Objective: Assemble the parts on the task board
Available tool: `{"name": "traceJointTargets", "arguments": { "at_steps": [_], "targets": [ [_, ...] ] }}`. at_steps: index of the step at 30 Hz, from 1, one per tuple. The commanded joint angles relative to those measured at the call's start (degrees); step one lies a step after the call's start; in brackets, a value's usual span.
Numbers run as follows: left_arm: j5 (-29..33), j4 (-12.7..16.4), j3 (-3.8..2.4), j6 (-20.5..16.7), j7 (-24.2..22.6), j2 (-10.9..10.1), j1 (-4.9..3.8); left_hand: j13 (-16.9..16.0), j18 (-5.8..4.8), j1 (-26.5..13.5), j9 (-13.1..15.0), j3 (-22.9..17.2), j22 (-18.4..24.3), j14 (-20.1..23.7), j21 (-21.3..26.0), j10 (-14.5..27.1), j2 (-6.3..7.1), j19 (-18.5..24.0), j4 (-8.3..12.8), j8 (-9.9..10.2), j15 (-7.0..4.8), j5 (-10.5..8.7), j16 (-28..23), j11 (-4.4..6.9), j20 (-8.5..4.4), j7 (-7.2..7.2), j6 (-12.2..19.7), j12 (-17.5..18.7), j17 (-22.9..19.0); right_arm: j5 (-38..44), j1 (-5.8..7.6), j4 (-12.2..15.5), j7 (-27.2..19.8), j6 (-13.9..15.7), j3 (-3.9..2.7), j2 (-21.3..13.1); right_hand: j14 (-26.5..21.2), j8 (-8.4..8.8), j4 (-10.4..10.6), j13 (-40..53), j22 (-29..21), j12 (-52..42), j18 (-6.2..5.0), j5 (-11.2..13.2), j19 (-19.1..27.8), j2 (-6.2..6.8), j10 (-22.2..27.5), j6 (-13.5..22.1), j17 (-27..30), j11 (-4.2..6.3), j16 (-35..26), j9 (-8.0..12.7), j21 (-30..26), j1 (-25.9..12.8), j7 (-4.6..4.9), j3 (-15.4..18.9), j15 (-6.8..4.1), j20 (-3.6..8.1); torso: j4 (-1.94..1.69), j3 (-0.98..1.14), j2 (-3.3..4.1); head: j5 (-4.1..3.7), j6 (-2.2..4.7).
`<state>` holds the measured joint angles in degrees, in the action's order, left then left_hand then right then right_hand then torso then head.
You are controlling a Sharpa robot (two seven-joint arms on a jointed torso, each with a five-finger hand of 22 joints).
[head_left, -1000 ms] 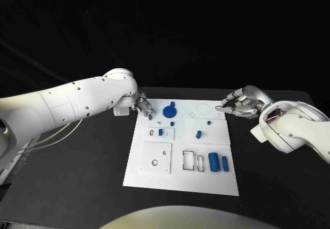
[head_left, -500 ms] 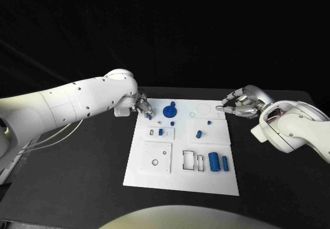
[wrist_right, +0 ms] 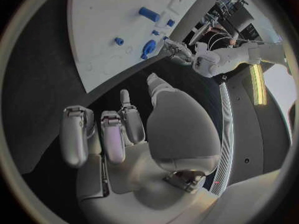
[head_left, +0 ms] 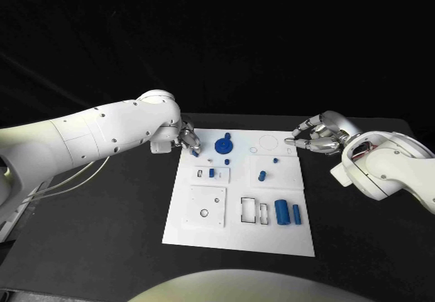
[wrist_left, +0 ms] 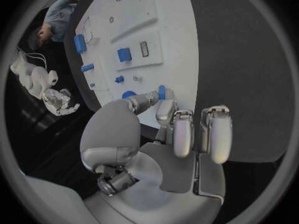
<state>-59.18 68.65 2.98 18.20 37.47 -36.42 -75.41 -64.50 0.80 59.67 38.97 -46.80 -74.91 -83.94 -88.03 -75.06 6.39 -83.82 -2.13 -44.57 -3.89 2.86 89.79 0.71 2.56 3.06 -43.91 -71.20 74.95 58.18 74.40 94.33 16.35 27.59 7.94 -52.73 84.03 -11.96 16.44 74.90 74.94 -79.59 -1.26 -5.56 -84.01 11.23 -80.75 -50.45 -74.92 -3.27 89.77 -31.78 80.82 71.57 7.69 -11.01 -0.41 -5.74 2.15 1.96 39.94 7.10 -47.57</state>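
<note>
The white task board (head_left: 213, 236) lies in the middle of the black table. My left hand (head_left: 186, 138) hovers at the board's far left corner and pinches a small blue peg (head_left: 196, 151) between thumb and a finger; the left wrist view shows the peg (wrist_left: 161, 92) at the fingertips (wrist_left: 163, 109). A blue round disc with a knob (head_left: 224, 147) sits just right of it. Small blue pieces (head_left: 211, 173) (head_left: 261, 177) stand mid-board. A blue cylinder (head_left: 282, 213) and a thin blue bar (head_left: 297, 215) lie lower right. My right hand (head_left: 313, 138) hangs off the board's far right corner, fingers curled, holding nothing.
Rectangular slots (head_left: 247, 211) are cut beside the cylinder, and a raised white square plate (head_left: 207, 206) sits at the board's lower left. Black table (head_left: 109, 214) surrounds the board on all sides. My right forearm (head_left: 385, 170) reaches over the table's right side.
My left hand with the blue peg has crept slightly toward the board's left edge. The right hand has stayed put.
</note>
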Motion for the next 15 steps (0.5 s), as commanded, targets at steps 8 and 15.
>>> {"name": "traceJointTargets", "arguments": {
  "at_steps": [8, 15],
  "targets": [
    [5.8, 3.1, -0.18, -3.1, -0.3, -2.3, 0.02, -0.1, -0.21, 0.0, 6.5, -4.5, -14.0, -6.1, 0.2, -0.5, -1.65, -4.8, 2.7, -4.9, -0.39, 0.71, 0.2, 0.36, -0.36, -0.22, 0.8, -0.5, 15.1, 0.4, -0.03, -0.1, -0.3, -0.3, 0.01, 0.0, 6.0, -0.36, 0.1, 4.2, 9.9, 0.2, -1.03, -0.2, -1.1, -0.47, 0.1, 0.3, -15.1, 0.08, 0.2, -0.1, -0.3, -0.1, -0.01, 0.3, -0.25, 0.26, -0.07, 0.05, -0.15, 0.05, -0.04],
    [6.9, 7.9, -0.23, -5.2, 0.1, -5.4, 0.09, -0.1, -0.22, -0.3, 6.7, -4.7, -14.0, -6.1, 0.1, -0.5, -1.55, -4.8, 2.8, -5.1, -0.4, 0.79, 0.2, 0.39, -0.36, -0.25, 0.8, -0.5, 15.1, 0.4, -0.03, -0.1, -0.3, -0.3, 0.01, -0.1, 6.0, -0.36, 0.1, 4.2, 9.9, 0.2, -1.03, -0.2, -1.1, -0.47, 0.1, 0.3, -15.1, 0.08, 0.2, -0.1, -0.3, -0.1, -0.01, 0.3, -0.25, 0.26, -0.15, 0.07, -0.19, 0.14, 0.07]
  ]
}}
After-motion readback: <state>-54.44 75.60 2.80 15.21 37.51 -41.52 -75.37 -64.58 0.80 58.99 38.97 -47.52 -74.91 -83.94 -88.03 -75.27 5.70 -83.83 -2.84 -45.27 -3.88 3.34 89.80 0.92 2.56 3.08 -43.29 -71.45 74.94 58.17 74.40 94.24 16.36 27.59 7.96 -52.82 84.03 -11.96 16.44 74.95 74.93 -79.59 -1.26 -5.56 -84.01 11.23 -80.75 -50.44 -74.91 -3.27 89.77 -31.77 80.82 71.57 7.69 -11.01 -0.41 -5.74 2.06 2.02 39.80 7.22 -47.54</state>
